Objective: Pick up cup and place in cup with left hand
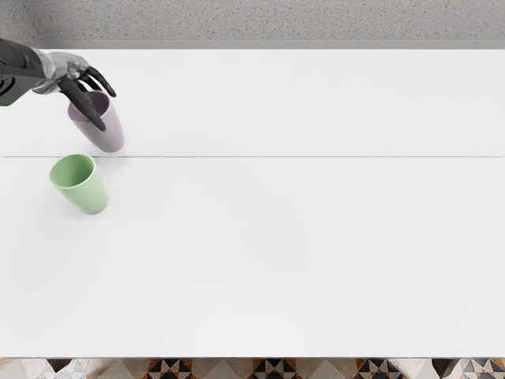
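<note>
My left hand (88, 99) reaches in from the left edge and lies over the rim of a purple cup (112, 133) at the back left of the table. The hand covers part of the cup's mouth and front wall; whether it holds the cup cannot be made out. Closer to the front, a green cup (93, 196) stands mouth up, apart from the purple one. Its inside shows nothing in it.
The white table (276, 253) has a thin seam running across it, between the two cups. Behind its back edge rises a grey speckled surface (276, 22). Patterned floor tiles show below the front edge.
</note>
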You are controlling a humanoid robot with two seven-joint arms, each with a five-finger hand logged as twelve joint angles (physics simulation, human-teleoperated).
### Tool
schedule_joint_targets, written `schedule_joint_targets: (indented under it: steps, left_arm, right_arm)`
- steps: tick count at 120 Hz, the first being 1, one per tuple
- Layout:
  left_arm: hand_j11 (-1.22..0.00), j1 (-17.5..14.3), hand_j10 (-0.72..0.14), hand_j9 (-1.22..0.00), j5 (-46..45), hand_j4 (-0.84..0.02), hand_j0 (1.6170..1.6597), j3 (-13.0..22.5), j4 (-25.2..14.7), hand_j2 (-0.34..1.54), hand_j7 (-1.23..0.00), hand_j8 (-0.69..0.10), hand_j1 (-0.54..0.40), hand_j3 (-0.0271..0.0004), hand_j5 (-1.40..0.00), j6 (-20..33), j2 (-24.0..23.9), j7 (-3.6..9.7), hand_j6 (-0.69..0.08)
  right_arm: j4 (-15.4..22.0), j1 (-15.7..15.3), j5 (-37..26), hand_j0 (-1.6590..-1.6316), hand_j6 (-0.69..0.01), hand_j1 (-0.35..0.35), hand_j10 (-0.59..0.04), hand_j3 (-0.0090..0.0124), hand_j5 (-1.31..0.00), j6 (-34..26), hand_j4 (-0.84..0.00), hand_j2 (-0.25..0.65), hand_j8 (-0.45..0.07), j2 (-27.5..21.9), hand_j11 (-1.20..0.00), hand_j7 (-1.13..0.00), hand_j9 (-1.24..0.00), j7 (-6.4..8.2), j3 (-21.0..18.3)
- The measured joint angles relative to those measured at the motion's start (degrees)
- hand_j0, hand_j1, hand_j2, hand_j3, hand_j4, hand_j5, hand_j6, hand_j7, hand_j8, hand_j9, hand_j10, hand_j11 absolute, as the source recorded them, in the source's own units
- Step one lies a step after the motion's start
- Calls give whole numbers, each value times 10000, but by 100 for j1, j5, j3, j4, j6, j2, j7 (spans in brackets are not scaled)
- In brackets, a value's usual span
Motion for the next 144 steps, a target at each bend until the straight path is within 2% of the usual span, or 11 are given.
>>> schedule_joint_targets:
  steps: [18, 30, 37, 60, 86, 90, 109, 110, 115, 122, 144]
  left_arm:
    - [-7834, -99, -2888, -8069, -87, -5310, 16506, -1, -80, 905, -8051, -2492, -803, 0, -8221, -192, 46, 0, -3307]
    - [-7905, -213, -2764, -8179, -175, -5309, 16517, 1, -167, 1752, -8205, -2278, -1293, 0, -8407, -314, 158, 1, -3124]
    - [-7946, -227, -2801, -8148, -230, -5370, 16521, 2, -276, 2056, -8224, -2009, -1237, 0, -8419, -354, 280, -1, -3079]
    - [-8185, -350, -3070, -8272, -425, -5566, 16530, 12, -778, 2464, -8424, -2074, -1259, 0, -8622, -421, 691, -2, -3174]
    - [-8360, -381, -3757, -8406, -529, -5841, 16543, 22, -1315, 3743, -8563, -2599, -1213, 0, -8678, -429, 1243, -2, -3861]
    - [-8378, -382, -3431, -8453, -524, -5893, 16541, 23, -1392, 3680, -8568, -2891, -1065, 0, -8657, -431, 1304, -2, -3952]
    - [-8456, -438, -3475, -8604, -603, -5935, 16544, 26, -1681, 3973, -8842, -2708, -1080, 0, -8939, -445, 1534, 1, -4122]
    - [-8468, -452, -3486, -8616, -610, -5978, 16543, 26, -1694, 3862, -8778, -3056, -1033, 0, -8885, -442, 1545, 0, -4050]
    - [-8509, -469, -3567, -8647, -637, -6008, 16543, 28, -1765, 3953, -8875, -2726, -975, 0, -8930, -439, 1648, 0, -4196]
    - [-8542, -470, -3577, -8712, -649, -6109, 16543, 31, -1868, 4035, -8874, -3118, -923, 0, -8892, -438, 1772, 0, -4268]
    - [-8620, -472, -3888, -8767, -688, -6197, 16543, 37, -2127, 4114, -8866, -3128, -856, 0, -8985, -444, 2027, 0, -4512]
  right_arm:
    - [1, 0, -3, -16581, -3, -3491, -1, 0, 0, 1, -2, 1, -2, 0, 0, 0, 0, 0, -1]
    - [1, 0, -5, -16581, -3, -3491, -1, 0, 0, 2, -2, 1, -2, 0, 0, 0, 0, 0, -3]
    - [1, 0, -5, -16581, -3, -3491, -1, 0, 0, 2, -2, 0, -2, 0, 0, 0, 0, 0, -3]
    - [9, 0, -6, -16581, -2, -3491, -1, 0, 0, 7, -1, 1, -2, 0, 0, 0, 0, 0, -1]
    - [17, 0, -6, -16581, -3, -3491, -1, 0, 0, 9, -2, 0, -2, 0, 0, 0, 0, 0, -2]
    - [20, 0, -6, -16581, -2, -3491, 0, 0, 0, 10, -1, 1, -1, 0, 0, 0, 0, 0, -1]
    - [26, 0, -6, -16581, -2, -3491, 0, 0, 0, 10, -1, 1, -1, 0, 0, 0, 0, 0, 1]
    - [26, 0, -6, -16581, -2, -3491, 0, 0, 0, 10, -1, 1, -1, 0, 0, 0, 0, 0, 1]
    - [27, 0, -6, -16581, -2, -3491, -1, 0, 0, 11, -1, 0, -2, 0, 0, 0, 0, 0, 1]
    - [27, 0, -6, -16581, -2, -3491, 0, 0, 0, 13, -1, 1, -1, 0, 0, 0, 0, 0, 0]
    - [28, 20, -6, -16581, -1, -3491, 0, 0, 0, 17, 0, 1, -1, 0, 0, 0, 0, 0, 1]
